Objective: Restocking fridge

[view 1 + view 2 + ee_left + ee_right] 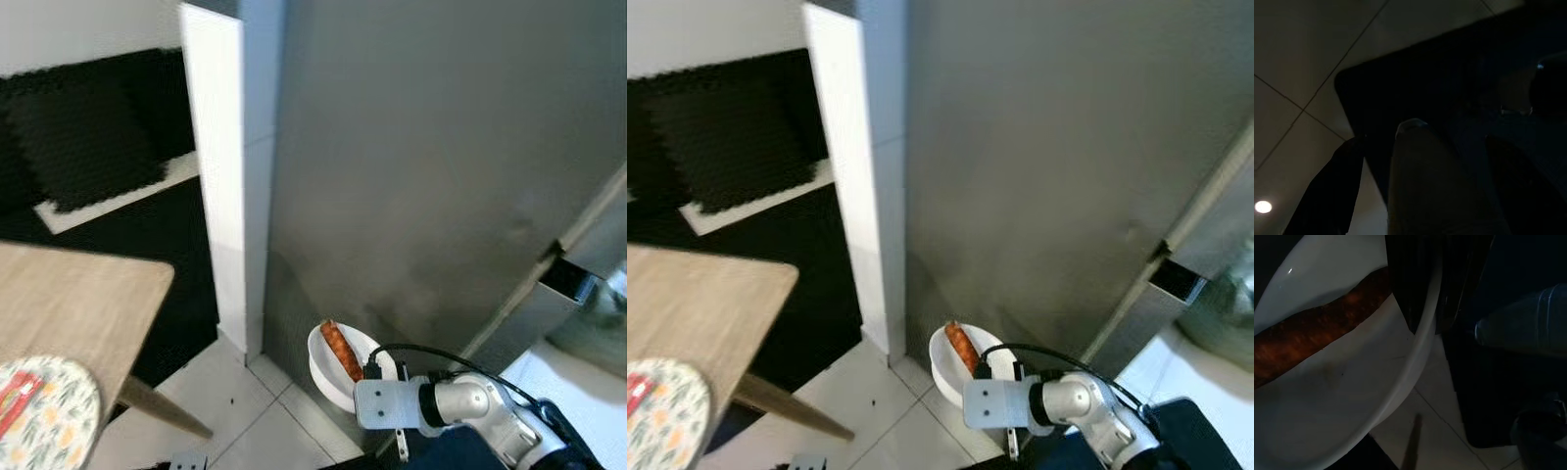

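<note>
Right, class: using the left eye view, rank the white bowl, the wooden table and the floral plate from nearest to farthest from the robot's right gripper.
1. White bowl, with a carrot in it: held at its rim by the right gripper, low before the grey fridge door.
2. Wooden table: off to the robot's left.
3. Floral plate: on that table, at the far left edge.

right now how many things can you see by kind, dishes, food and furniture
Dishes: 2, the white bowl held by the right gripper and the floral plate on the table
Food: 1, the carrot lying in the bowl
Furniture: 2, the wooden table and the grey fridge
Total: 5
</note>
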### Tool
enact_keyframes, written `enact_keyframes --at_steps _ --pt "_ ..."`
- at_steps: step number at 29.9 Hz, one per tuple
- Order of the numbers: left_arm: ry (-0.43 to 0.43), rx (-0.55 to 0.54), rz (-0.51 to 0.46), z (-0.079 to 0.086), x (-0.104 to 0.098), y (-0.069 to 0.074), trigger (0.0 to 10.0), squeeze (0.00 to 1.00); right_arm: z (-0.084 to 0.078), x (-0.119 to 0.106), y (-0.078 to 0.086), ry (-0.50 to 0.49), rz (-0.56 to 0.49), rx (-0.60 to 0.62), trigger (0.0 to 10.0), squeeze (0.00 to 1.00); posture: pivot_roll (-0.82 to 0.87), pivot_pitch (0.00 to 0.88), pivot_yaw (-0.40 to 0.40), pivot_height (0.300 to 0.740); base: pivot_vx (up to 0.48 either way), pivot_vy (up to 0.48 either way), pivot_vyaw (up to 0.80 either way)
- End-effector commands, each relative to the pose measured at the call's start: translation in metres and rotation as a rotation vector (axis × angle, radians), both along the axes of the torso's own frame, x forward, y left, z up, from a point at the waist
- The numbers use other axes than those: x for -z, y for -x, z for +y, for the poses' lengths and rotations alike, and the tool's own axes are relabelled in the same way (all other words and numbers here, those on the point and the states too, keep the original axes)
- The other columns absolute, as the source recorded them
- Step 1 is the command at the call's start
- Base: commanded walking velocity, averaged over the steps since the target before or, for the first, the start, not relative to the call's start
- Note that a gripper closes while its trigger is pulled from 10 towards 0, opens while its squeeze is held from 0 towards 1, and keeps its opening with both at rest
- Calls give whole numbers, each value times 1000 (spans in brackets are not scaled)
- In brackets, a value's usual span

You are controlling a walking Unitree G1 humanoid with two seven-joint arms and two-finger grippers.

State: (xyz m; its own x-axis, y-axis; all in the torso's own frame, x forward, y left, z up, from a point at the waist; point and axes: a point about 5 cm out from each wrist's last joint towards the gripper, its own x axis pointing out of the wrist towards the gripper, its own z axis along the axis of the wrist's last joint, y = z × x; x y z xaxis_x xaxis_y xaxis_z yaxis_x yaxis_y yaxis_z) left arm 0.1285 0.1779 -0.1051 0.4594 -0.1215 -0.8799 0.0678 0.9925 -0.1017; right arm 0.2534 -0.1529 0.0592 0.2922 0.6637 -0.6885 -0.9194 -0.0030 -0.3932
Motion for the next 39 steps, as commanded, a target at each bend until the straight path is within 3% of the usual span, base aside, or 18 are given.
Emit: enact_keyframes --at_steps 1,31,39 --pt "8 12 36 -5 4 9 10000 0 2 0 3 -4 4 -7 10000 0 -107 71 -51 740 0 0 -725" --pt "-44 25 39 2 3 9 10000 0 13 -1 0 -9 -14 -22 10000 0 -102 69 -51 740 0 0 -732" --pt "-40 29 44 2 4 11 10000 0 16 -4 0 -31 -19 -31 10000 0 -103 69 -51 740 0 -179 0"
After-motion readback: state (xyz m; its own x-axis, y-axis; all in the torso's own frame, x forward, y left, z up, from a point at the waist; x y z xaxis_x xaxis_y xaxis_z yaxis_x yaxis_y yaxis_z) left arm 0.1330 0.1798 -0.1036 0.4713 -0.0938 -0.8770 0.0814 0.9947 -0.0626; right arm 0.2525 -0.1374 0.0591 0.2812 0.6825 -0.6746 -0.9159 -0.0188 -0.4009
